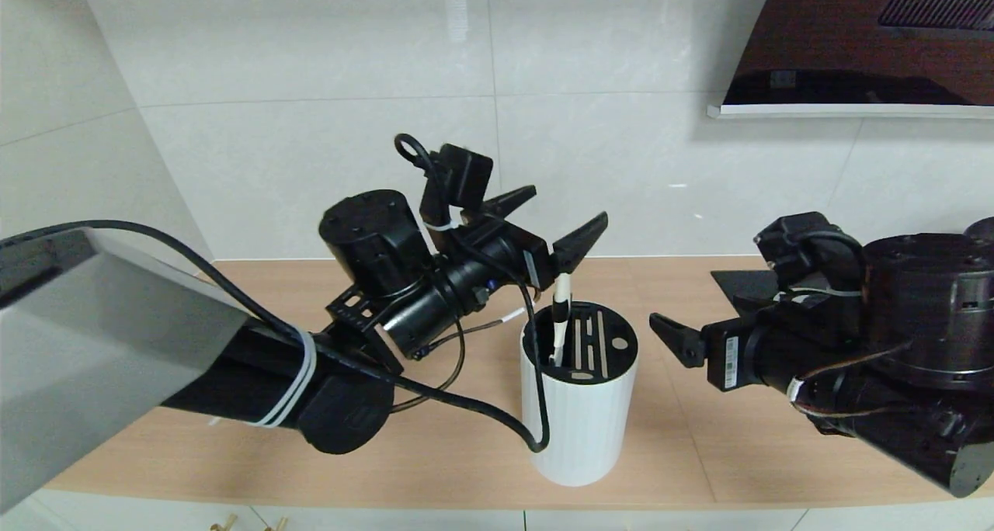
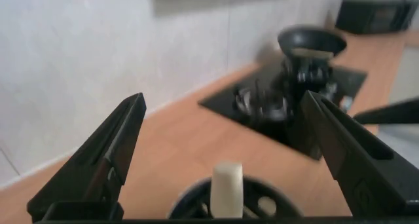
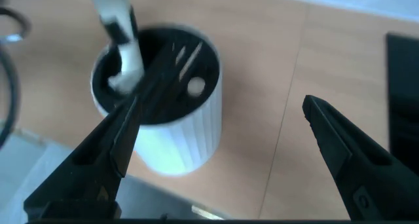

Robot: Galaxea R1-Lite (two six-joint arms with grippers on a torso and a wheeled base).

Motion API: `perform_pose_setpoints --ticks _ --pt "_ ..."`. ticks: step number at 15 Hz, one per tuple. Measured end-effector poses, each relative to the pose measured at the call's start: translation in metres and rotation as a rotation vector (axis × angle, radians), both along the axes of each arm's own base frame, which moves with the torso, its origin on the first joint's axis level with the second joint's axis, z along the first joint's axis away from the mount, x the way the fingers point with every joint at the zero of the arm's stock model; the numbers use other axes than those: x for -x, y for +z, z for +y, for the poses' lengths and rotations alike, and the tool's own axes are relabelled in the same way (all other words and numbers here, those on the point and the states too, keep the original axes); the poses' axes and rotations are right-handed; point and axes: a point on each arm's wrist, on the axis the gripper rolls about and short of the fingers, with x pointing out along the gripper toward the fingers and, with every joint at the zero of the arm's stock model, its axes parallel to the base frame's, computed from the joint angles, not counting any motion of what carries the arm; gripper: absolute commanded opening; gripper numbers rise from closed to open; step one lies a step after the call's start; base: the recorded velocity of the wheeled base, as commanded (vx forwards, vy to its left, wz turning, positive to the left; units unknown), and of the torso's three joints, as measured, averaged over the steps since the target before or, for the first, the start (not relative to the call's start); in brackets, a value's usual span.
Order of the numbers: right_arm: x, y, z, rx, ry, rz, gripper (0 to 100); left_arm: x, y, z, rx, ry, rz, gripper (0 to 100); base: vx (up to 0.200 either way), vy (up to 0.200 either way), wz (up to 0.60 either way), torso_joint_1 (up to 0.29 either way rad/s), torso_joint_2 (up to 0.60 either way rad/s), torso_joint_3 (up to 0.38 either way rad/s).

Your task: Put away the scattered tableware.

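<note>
A white round holder [image 1: 578, 422] with a black slotted top is set on the wooden counter [image 1: 699, 453], near its front edge. One white-handled utensil [image 1: 561, 314] with a black band is stood in a slot on the holder's left side. Its lower end is hidden inside, so its kind cannot be told.

A dark range hood [image 1: 854, 50] is hung on the tiled wall at the far right. A black stove [image 1: 738, 282] is set in the counter to the right of the holder, and a dark pan [image 2: 311, 40] is seen on it.

The left gripper [image 1: 567, 206] is held just above the holder with its fingers spread wide, and nothing is gripped. The utensil's top is just under it; whether they touch cannot be told. The right gripper [image 3: 221, 106] is held to the right of the holder, also spread wide, with nothing in it.

The utensil is stood almost straight up, with its long handle pointed up at the left gripper.
</note>
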Motion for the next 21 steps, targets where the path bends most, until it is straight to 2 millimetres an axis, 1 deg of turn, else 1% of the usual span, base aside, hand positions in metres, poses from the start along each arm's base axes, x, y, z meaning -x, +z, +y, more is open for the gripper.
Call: perform_pose_setpoints --ticks 2,3,4,6,8,9,10,12,14,16,18,21 --pt "0.0 0.008 -0.008 -0.021 -0.047 -0.037 100 0.014 0.025 0.013 0.068 0.036 -0.071 100 0.0 0.0 0.0 0.0 0.0 0.0" --pt "0.002 0.012 -0.012 -0.029 -0.061 -0.047 100 0.02 0.032 0.022 0.087 0.056 -0.089 100 0.0 0.0 0.0 0.0 0.0 0.0" --pt "0.005 0.016 -0.021 -0.04 -0.086 -0.063 100 0.029 0.039 0.036 0.103 0.089 -0.101 100 0.0 0.0 0.0 0.0 0.0 0.0" --pt "0.016 0.017 -0.044 -0.047 -0.152 -0.082 100 0.049 0.042 0.066 0.104 0.151 -0.093 100 0.0 0.0 0.0 0.0 0.0 0.0" --pt "0.035 0.017 -0.072 -0.053 -0.208 -0.101 100 0.076 0.041 0.1 0.096 0.215 -0.076 100 0.0 0.0 0.0 0.0 0.0 0.0" --pt "0.045 0.016 -0.087 -0.058 -0.231 -0.106 100 0.093 0.04 0.118 0.092 0.251 -0.069 100 0.0 0.0 0.0 0.0 0.0 0.0" --pt "0.055 0.014 -0.103 -0.064 -0.26 -0.11 100 0.11 0.037 0.136 0.086 0.288 -0.059 100 0.0 0.0 0.0 0.0 0.0 0.0" --pt "0.079 0.013 -0.129 -0.079 -0.301 -0.136 100 0.144 0.031 0.162 0.077 0.342 -0.034 100 0.0 0.0 0.0 0.0 0.0 0.0" --pt "0.112 0.01 -0.146 -0.065 -0.342 -0.154 100 0.182 0.019 0.182 0.072 0.37 0.019 100 0.0 0.0 0.0 0.0 0.0 0.0" --pt "0.145 0.008 -0.155 -0.057 -0.368 -0.199 100 0.218 0.005 0.196 0.078 0.377 0.101 100 0.0 0.0 0.0 0.0 0.0 0.0" --pt "0.178 -0.003 -0.161 -0.005 -0.399 -0.218 100 0.253 -0.008 0.208 0.089 0.384 0.168 100 0.0 0.0 0.0 0.0 0.0 0.0" --pt "0.218 -0.017 -0.164 0.09 -0.474 -0.306 100 0.302 -0.032 0.224 0.096 0.437 0.231 100 0.0 0.0 0.0 0.0 0.0 0.0"
